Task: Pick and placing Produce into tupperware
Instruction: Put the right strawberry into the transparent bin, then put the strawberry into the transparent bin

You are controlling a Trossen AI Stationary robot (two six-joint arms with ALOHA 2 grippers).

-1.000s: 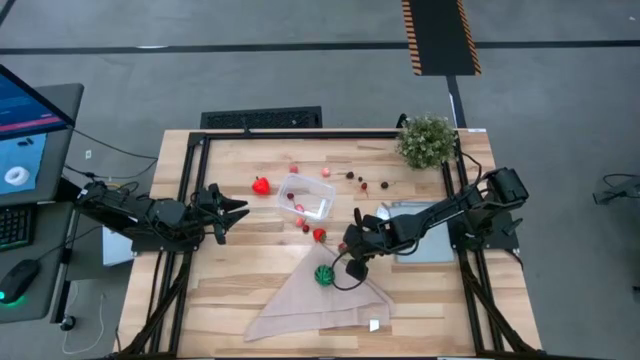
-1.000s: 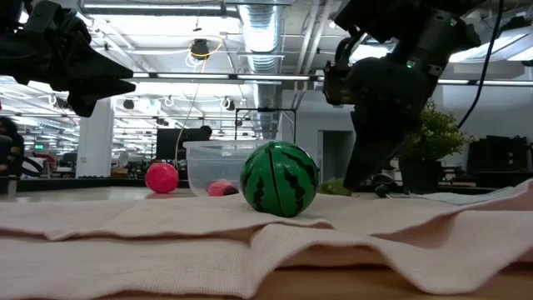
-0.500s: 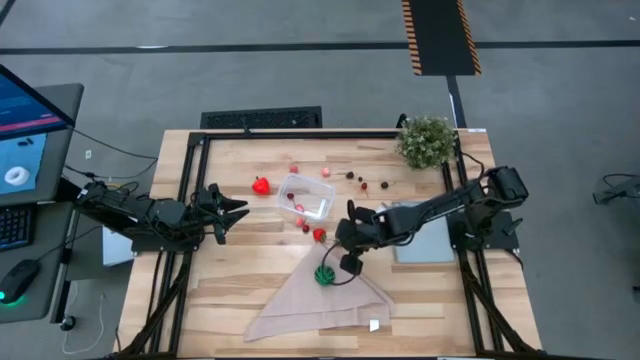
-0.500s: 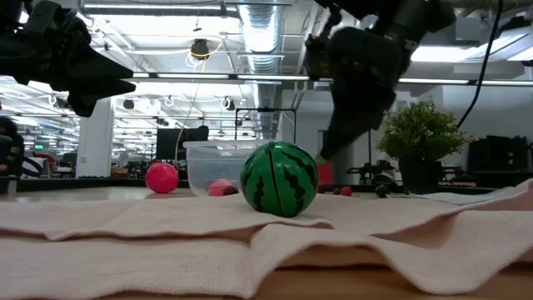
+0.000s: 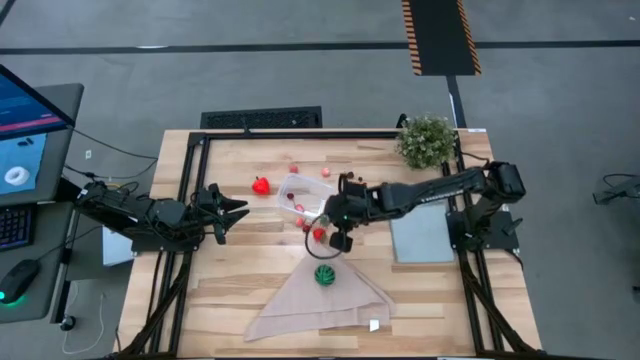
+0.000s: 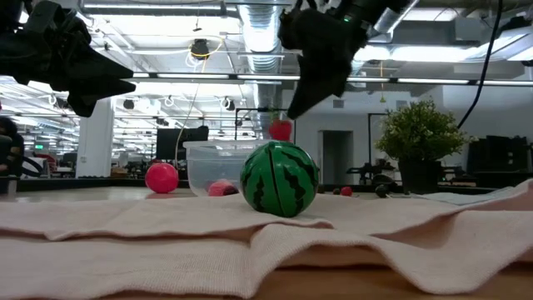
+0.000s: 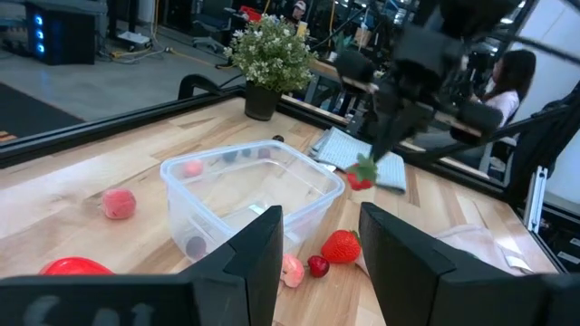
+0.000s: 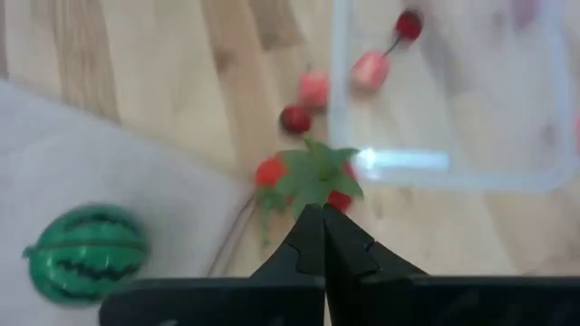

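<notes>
High view: the clear tupperware (image 5: 306,196) sits on the wooden table (image 5: 240,290), a bit nearer the far edge than the near one, about midway between the left and right edges; inside it lie a few tiny red and pink bits, one small red piece (image 5: 291,196) by its left wall and one pale red piece (image 5: 300,208) near its front wall; the right gripper (image 5: 322,222) reaches in from the right edge and hangs just beside the tub's near right corner; its fingers are pressed together and pinch the green leafy top of a little red strawberry (image 8: 308,181), which dangles in the air above the tub's corner; in the low view this strawberry (image 6: 281,129) hangs above the tub rim, clear of the table; another strawberry (image 5: 319,235) lies on the wood just in front of the tub, with a pink bit (image 5: 306,226) beside it; the green striped ball (image 5: 324,275) rests on the beige cloth (image 5: 320,305) near the front edge; a red pepper-like piece (image 5: 261,185) lies to the left of the tub; small dark and red berries (image 5: 365,184) lie toward the far right, near the potted plant (image 5: 426,141) in the far right corner; a grey panel (image 5: 425,238) lies by the right edge; the left gripper (image 5: 236,212) waits near the left edge, fingers a little apart, holding nothing.
</notes>
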